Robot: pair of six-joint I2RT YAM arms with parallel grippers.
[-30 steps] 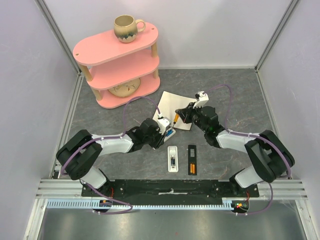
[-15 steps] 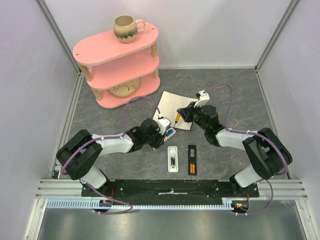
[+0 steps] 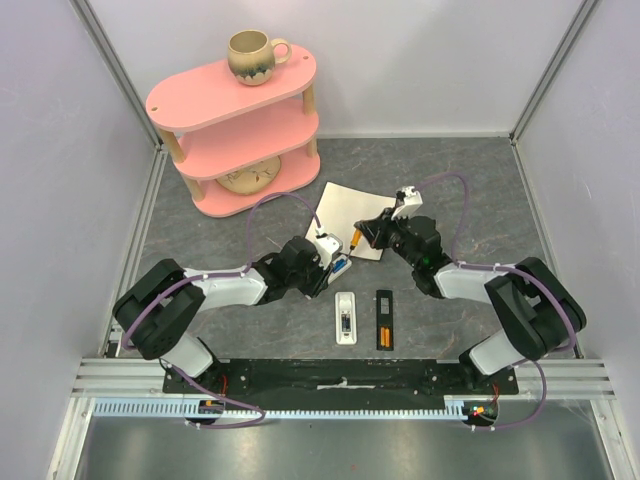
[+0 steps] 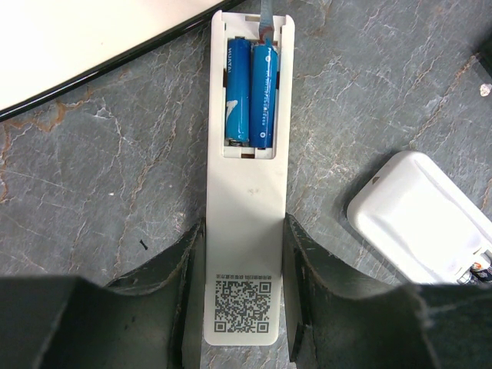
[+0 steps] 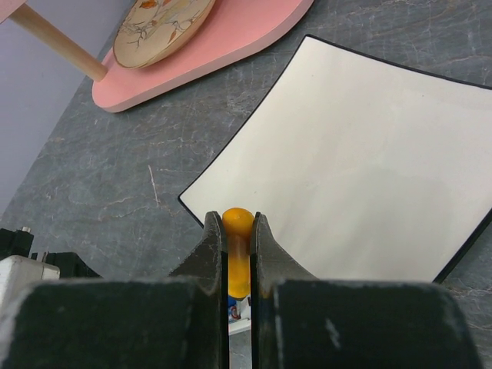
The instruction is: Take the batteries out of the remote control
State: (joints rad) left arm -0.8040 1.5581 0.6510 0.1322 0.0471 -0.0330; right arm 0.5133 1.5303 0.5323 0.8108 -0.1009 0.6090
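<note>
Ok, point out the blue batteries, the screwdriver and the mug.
blue batteries (image 4: 262,92), left wrist view, middle of the right-hand cell.
screwdriver (image 5: 238,250), right wrist view, on its orange handle.
mug (image 3: 248,60), top view, on its body.

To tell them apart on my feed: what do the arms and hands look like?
The left arm and right arm match: white shells, bulky black joints, a purple cable looping along each. The left hand and right hand each have two flat black fingers, matte and slightly scuffed.
</note>
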